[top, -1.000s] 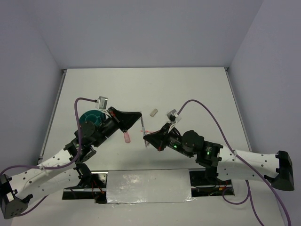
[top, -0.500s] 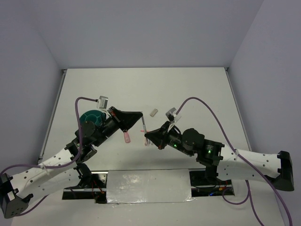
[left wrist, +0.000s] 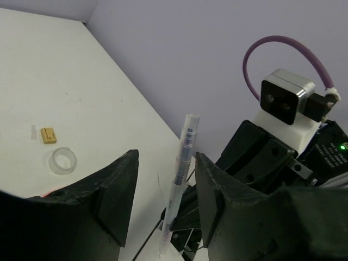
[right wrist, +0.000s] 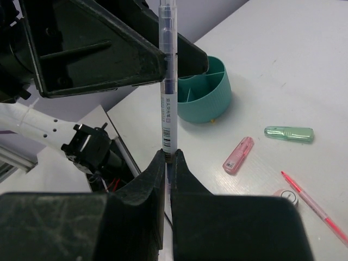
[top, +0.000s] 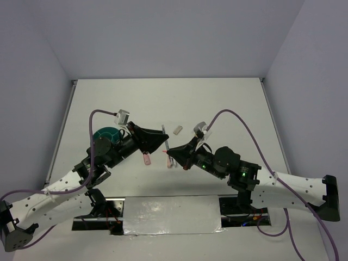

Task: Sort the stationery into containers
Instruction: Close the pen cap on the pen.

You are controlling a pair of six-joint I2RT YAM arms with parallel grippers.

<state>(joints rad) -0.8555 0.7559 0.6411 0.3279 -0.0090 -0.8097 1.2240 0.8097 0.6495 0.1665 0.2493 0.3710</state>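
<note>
Above the near middle of the table [top: 217, 103], the right gripper [right wrist: 168, 157] pinches the thin dark pen [right wrist: 167, 81] low on its clear barrel, both fingers pressed against it, so the pen runs straight out past the fingertips, clear of the tabletop. The left gripper [left wrist: 165, 163] faces it with jaws spread to either side of the same pen; the barrel stands in the gap, closer to one finger, and whether it touches cannot be told. By the left arm sits the round teal organizer [right wrist: 205, 103], its dividers showing. Near it on the table lie the pink stick [right wrist: 238, 155], the mint-green tube [right wrist: 289, 134] and the thin pink pen [right wrist: 312, 206]. The tan nub [left wrist: 49, 135] and clear tape ring [left wrist: 62, 161] lie just beside each other
</note>
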